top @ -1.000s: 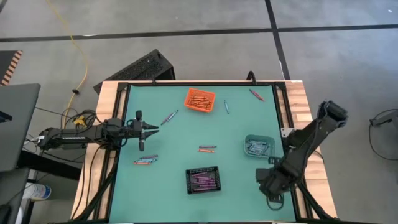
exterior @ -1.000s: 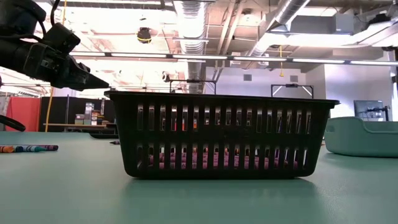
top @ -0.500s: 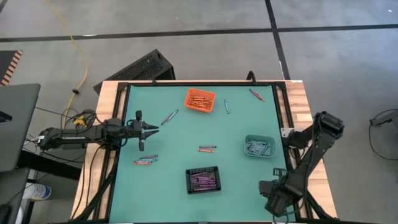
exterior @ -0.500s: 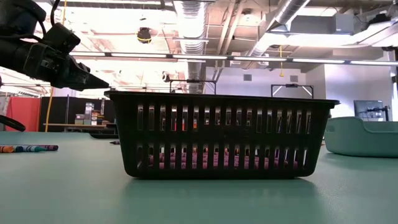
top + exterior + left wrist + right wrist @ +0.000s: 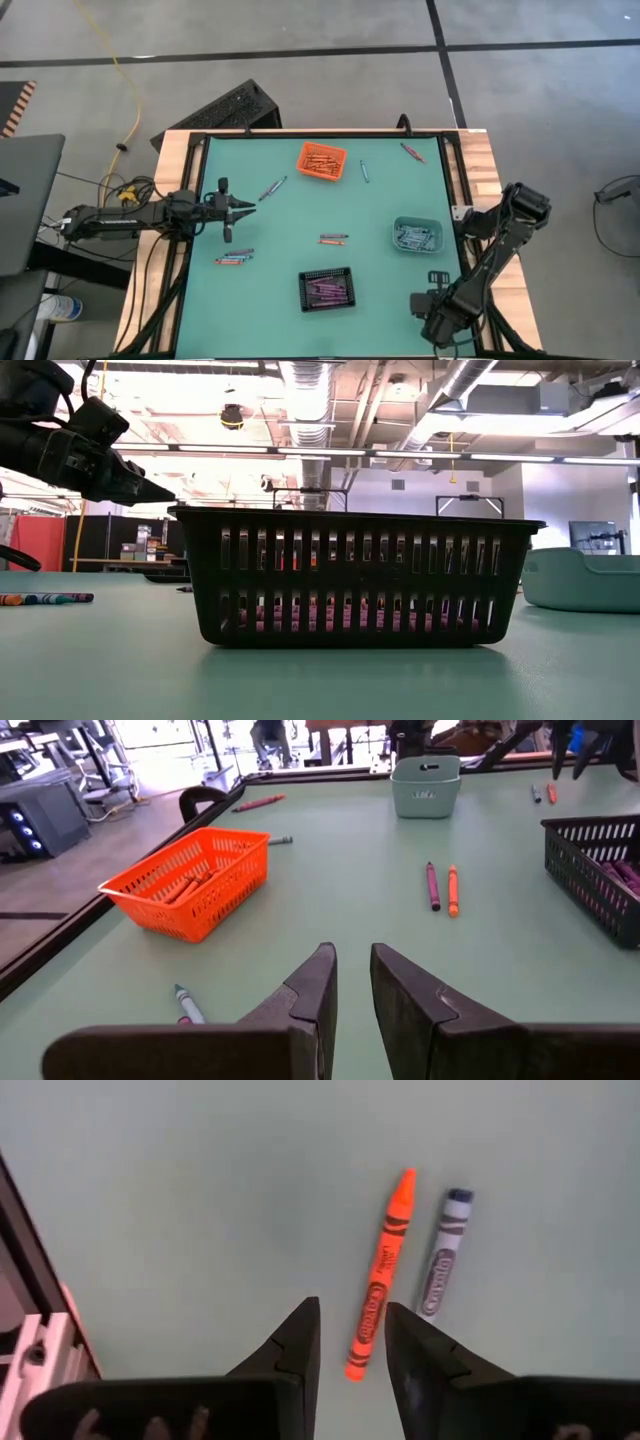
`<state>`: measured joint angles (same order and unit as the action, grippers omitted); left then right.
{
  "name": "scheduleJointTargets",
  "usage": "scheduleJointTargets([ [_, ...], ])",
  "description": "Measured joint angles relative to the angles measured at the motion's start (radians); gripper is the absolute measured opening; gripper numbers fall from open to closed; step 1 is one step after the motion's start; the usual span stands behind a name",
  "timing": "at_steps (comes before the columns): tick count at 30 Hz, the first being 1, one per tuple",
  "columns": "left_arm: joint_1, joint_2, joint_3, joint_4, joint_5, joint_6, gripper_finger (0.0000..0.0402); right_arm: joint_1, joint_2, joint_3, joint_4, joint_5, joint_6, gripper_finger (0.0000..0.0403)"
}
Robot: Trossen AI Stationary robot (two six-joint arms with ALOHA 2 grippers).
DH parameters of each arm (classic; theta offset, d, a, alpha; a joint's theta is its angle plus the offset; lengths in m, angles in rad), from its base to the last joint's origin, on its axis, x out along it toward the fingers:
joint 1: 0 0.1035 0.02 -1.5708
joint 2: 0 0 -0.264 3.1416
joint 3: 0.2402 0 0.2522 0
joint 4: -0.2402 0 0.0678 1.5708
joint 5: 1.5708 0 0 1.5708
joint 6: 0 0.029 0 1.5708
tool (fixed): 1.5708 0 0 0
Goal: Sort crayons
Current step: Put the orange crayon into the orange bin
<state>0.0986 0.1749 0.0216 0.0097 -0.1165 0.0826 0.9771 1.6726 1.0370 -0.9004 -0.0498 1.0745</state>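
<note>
While our right hand [image 5: 352, 1308] hangs over the near right corner of the counter [image 5: 280, 240], its two fingers are only a little way apart and it holds nothing. Just under it lies an orange crayon [image 5: 380, 1290], and a blue-purple crayon [image 5: 441, 1255] lies close beside that one, not touching it. The dark edge of the counter is close by on the other side. Our left hand [image 5: 352, 952] waits above the left side of the counter, also with a small gap and nothing in it. Farther out we see the teal bin [image 5: 417, 235] near the right hand, the black bin [image 5: 326, 288] at the front and the orange bin [image 5: 321, 160] at the back, each with crayons inside. More crayons lie loose: a pair in the middle [image 5: 333, 239], a few on the left [image 5: 234, 258], and single ones near the back [image 5: 364, 171]. We think the next job is to pick up the orange crayon, and some things could go wrong. With so small a gap, a finger may come down on top of the crayon and push it away. A round crayon rolls easily, so one bump could send it into its neighbour. The two lie so close that the hand might pinch both, and then two colours could end up in one bin. A thin crayon held near its end could also tip and slip out on the long way to the orange bin.
</note>
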Motion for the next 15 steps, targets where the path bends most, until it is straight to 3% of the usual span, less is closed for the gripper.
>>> scheduleJointTargets([
  [15, 0.000, 0.000, 0.000, 0.000, 0.000, 0.000, 0.0054, -0.002, 0.000, -0.082, 0.079, -0.005, 0.032, 0.0107],
])
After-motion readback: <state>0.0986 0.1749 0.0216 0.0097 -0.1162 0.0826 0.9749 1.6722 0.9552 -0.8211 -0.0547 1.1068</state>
